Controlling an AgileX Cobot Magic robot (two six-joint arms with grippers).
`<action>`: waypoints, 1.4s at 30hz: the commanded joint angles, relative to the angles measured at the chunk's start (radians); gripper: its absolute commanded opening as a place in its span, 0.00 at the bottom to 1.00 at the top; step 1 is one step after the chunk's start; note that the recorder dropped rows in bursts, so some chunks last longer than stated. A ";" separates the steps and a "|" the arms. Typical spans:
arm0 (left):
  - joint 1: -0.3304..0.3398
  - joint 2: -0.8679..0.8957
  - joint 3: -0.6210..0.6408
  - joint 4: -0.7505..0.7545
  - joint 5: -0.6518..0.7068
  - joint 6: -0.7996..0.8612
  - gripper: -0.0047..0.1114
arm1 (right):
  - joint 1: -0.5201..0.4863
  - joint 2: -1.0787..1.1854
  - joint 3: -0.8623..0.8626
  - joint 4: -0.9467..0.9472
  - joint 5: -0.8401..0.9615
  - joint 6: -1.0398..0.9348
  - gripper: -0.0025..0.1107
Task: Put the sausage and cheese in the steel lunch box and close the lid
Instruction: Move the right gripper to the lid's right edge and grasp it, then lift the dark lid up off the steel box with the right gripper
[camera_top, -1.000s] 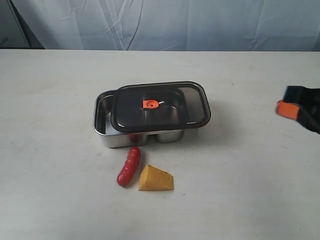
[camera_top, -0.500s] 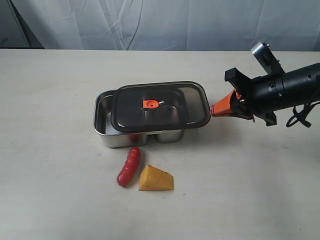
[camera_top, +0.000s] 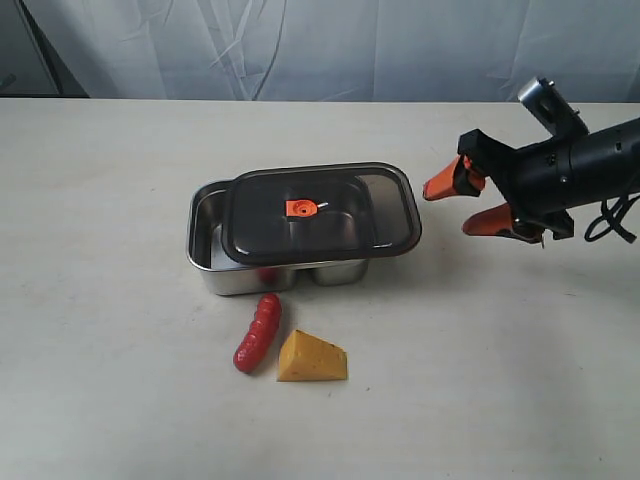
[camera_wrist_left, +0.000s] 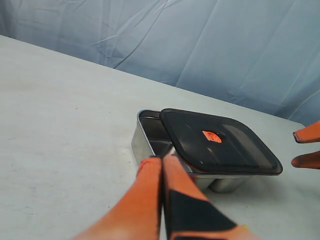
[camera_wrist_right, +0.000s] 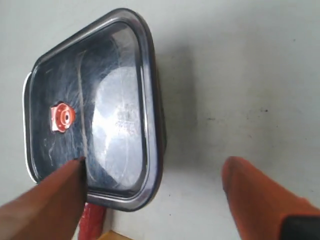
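Note:
The steel lunch box (camera_top: 206, 240) stands mid-table with the dark lid (camera_top: 320, 212) lying skewed over it, shifted right so the left compartment shows. In front of it lie the red sausage (camera_top: 258, 332) and the yellow cheese (camera_top: 311, 358), side by side. My right gripper (camera_top: 462, 205) hovers open just right of the lid, nothing between its orange fingers; its wrist view shows the lid (camera_wrist_right: 95, 107), the sausage (camera_wrist_right: 91, 224) and a sliver of the cheese (camera_wrist_right: 112, 236). My left gripper (camera_wrist_left: 162, 159) is shut and empty, seen only in its wrist view, short of the box (camera_wrist_left: 145, 137).
A pale wrinkled cloth backdrop (camera_top: 320, 45) hangs behind the white table (camera_top: 110, 400). The right arm's black body (camera_top: 580, 165) and cable reach in from the right edge. The right gripper's fingertips (camera_wrist_left: 307, 135) also show at the edge of the left wrist view.
The right arm has swung in from the right edge toward the lid, and its jaws have opened from shut half a second ago. Box, lid, sausage and cheese have not moved.

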 joint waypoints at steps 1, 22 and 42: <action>-0.002 -0.006 0.004 0.002 0.001 0.003 0.04 | 0.008 0.038 -0.006 0.070 -0.010 0.001 0.53; -0.002 -0.006 0.004 0.002 0.001 0.003 0.04 | 0.055 0.129 -0.006 0.281 -0.005 -0.133 0.48; -0.002 -0.006 0.004 0.002 0.001 0.003 0.04 | 0.117 0.188 -0.006 0.357 0.139 -0.260 0.03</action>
